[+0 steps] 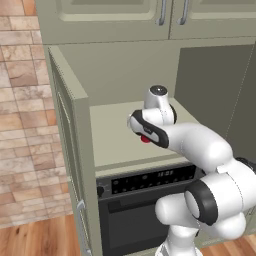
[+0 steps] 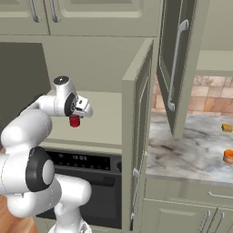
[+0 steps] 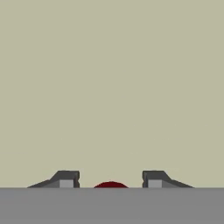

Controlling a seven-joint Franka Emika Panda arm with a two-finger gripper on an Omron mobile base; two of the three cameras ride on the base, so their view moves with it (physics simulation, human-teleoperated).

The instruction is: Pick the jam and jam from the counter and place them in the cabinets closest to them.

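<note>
**A:** What have you got just now?

**B:** A small red jam jar (image 2: 74,121). My jaws are clenched on it; it hangs below my hand (image 2: 77,113), over the pale shelf (image 1: 117,137) of the open cabinet (image 2: 136,91), above the black oven (image 1: 145,200). In the hand view its red top (image 3: 110,185) peeks up between my two dark fingertips (image 3: 66,179).

**A:** Is the jar resting on that shelf?

**B:** I cannot tell. From the left base view it shows as a red spot (image 1: 145,139) under my wrist, low over the shelf. Whether its base touches the surface is hidden by my own arm.

**A:** And the cabinet doors?

**B:** The left-hand door (image 1: 70,150) stands swung out toward the brick wall (image 1: 20,100). The right-hand door (image 2: 139,150) is swung out too, edge-on in the right base view. Beyond it an upper cupboard door (image 2: 175,68) with a long silver handle (image 2: 175,63) hangs open over the worktop (image 2: 182,154).

**A:** Anything on the worktop?

**B:** Two small things well apart from me, far right: an orange jar (image 2: 228,156) near the front, and a small yellowish item (image 2: 226,128) further back. I cannot make out what that second one is.
</note>
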